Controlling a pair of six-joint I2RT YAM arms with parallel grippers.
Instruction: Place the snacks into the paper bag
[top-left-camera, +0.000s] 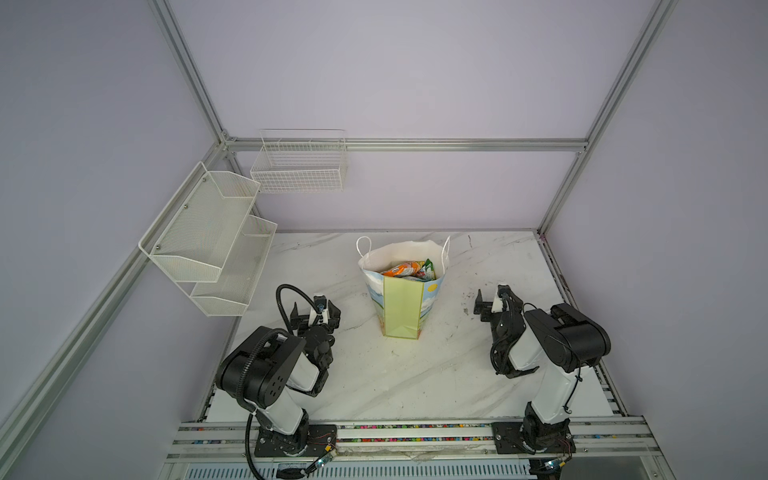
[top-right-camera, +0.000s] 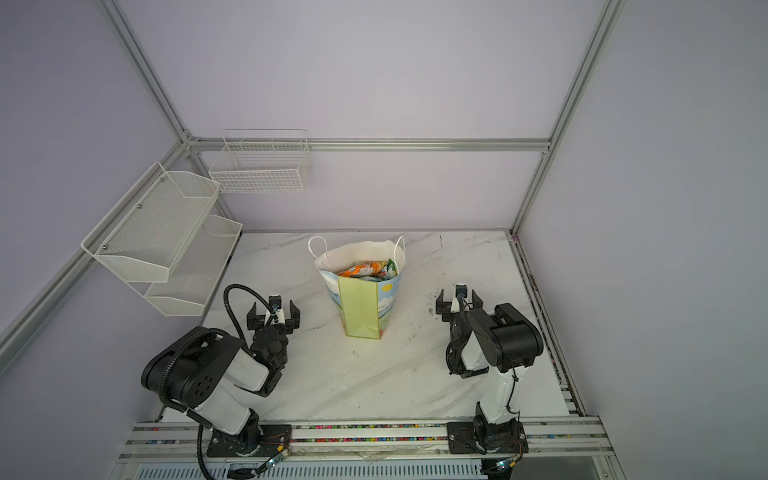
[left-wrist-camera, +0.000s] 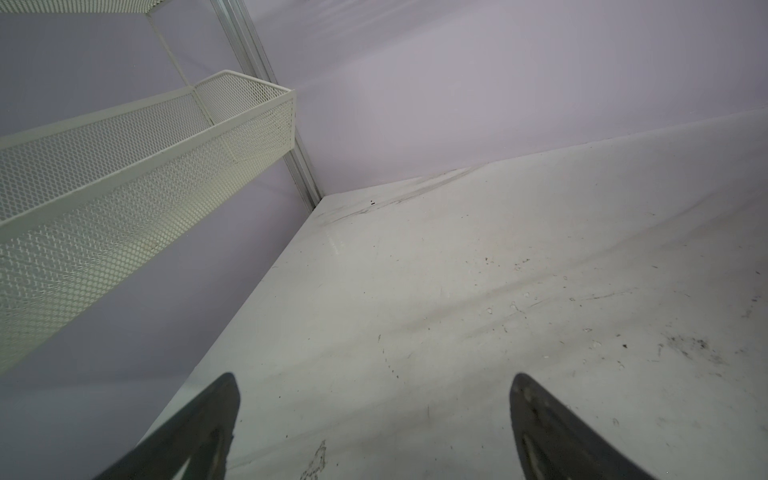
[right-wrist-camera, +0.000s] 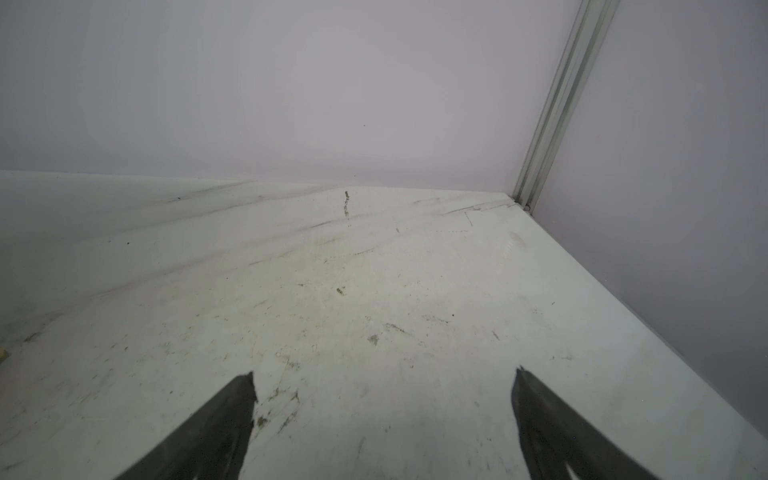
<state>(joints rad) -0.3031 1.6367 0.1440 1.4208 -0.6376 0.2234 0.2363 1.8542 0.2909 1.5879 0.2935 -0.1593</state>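
Note:
The paper bag (top-left-camera: 401, 309) (top-right-camera: 360, 309) stands upright and open in the middle of the white marble table (top-left-camera: 415, 374), a pale yellow-green side facing the camera. Inside it lie the snacks: an orange packet (top-left-camera: 400, 270) (top-right-camera: 356, 271) and a green one (top-left-camera: 428, 266) (top-right-camera: 390, 266) show at the top, the others are hidden. My left gripper (top-left-camera: 314, 318) (top-right-camera: 273, 316) rests open to the bag's left, well apart from it. My right gripper (top-left-camera: 496, 305) (top-right-camera: 459, 303) rests open to its right. In the wrist views both the left gripper (left-wrist-camera: 374, 382) and the right gripper (right-wrist-camera: 384, 378) hold only bare tabletop between their fingers.
A two-tier white mesh shelf (top-left-camera: 208, 241) (left-wrist-camera: 145, 137) hangs on the left wall above the left arm. A white wire basket (top-left-camera: 299, 166) is mounted on the back wall. Aluminium frame posts (right-wrist-camera: 561, 104) stand at the corners; walls enclose the table on three sides.

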